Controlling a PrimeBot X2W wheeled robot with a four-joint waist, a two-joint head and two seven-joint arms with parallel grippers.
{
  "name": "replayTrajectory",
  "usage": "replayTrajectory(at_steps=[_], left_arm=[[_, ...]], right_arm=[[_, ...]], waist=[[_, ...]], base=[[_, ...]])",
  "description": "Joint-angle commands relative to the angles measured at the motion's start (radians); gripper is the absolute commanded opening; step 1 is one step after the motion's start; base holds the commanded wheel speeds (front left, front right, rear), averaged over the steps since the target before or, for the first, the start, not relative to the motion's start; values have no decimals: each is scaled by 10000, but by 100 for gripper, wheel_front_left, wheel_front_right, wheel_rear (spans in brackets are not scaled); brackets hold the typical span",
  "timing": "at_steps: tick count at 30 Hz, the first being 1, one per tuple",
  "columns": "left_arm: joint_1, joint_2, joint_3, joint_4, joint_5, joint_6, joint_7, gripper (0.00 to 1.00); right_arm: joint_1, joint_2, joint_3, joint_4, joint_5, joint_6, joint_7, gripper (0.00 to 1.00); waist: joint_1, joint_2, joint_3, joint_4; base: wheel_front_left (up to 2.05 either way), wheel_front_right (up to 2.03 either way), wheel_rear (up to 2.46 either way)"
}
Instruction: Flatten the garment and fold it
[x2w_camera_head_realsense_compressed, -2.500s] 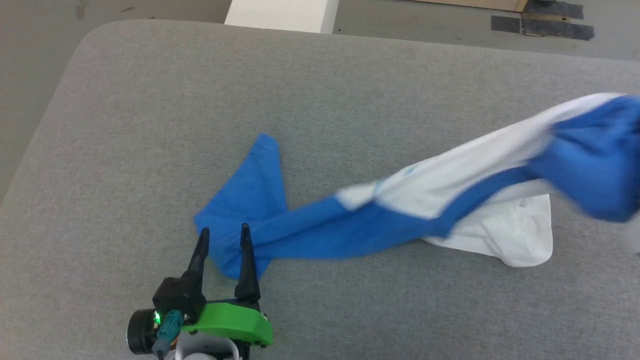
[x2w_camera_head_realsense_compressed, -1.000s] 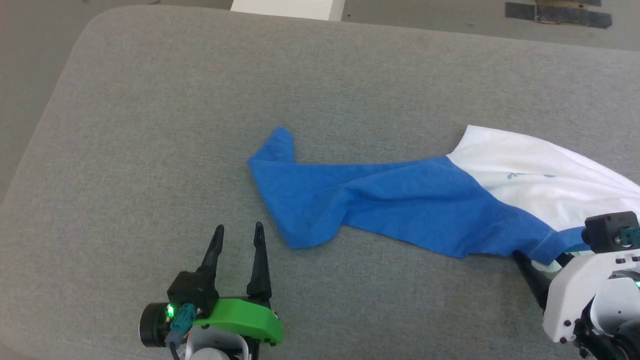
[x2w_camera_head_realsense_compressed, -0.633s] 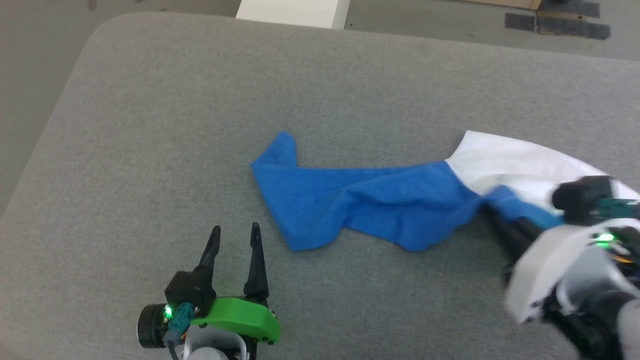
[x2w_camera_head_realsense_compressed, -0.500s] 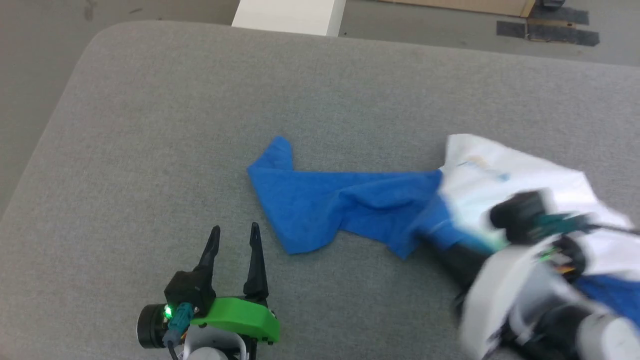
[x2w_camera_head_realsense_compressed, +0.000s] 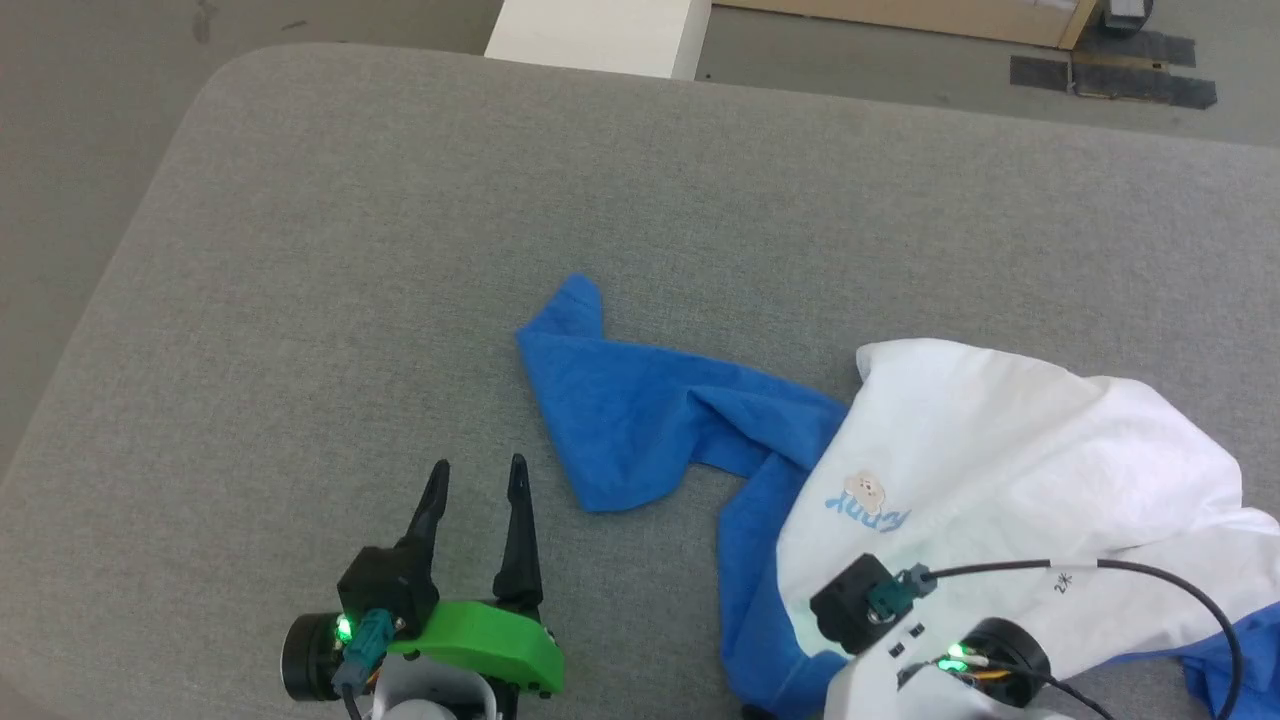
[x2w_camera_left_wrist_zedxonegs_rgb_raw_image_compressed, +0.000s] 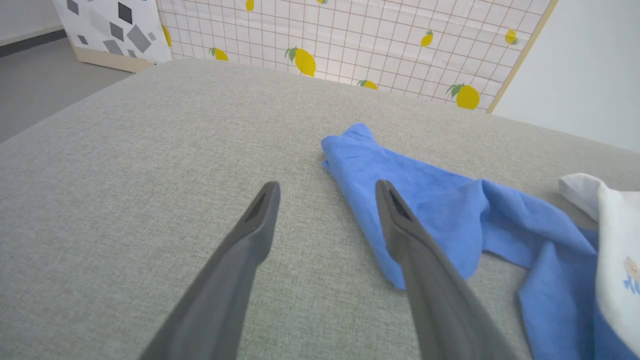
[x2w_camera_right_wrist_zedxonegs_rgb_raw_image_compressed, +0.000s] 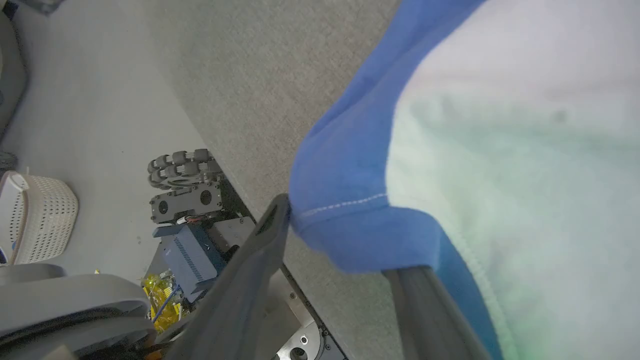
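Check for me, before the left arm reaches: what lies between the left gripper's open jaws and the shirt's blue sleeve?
A bare strip of grey cushion, seen in the head view; the left gripper stands apart from the sleeve, touching nothing.

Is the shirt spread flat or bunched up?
Bunched: the thin white shirt with blue sleeves lies rumpled on the grey fabric surface, one sleeve folded over itself.

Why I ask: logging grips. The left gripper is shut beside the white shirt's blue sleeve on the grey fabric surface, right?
Not shut: the left gripper is open, beside the white shirt's blue sleeve, as the left wrist view shows.
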Motion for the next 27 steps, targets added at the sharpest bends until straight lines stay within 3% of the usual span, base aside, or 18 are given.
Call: replayTrajectory(at_steps=[1,5,8,14,15,21,27], left_arm=[[22,-2,-13,58,-46,-30,-37,100],[201,94,-1,111,-99,-12,16,100],[327,154,5,79,-150,-13,48,100],[500,234,-11,-62,-204,25,109,100],[569,271,-4,-161,-222,56,109,100],[601,335,8,-317,-218,123,108,100],[411,362,-22,-408,-153,176,108,100]], right_arm=[[-268,87,77,30,141,-13,-148,100],[-598,-253,384,-570,963,-13,390,100],[-753,-624,16,-1511,1777,-13,913,100],[-532,-677,-2340,-3281,2736,-13,1447,100],[-218,-369,-3799,-3932,2663,-13,1521,100],[428,615,-6720,-4597,1435,-13,768,100],[1581,1223,-8480,-3956,-286,-13,-466,100]], waist=[[0,0,-183,4],[0,0,-544,-105],[0,0,-777,-197],[0,0,-969,-305],[0,0,-937,-365],[0,0,-698,-544],[0,0,-296,-895]], base=[[0,0,0],[0,0,0],[0,0,0],[0,0,0],[0,0,0],[0,0,0],[0,0,0]])
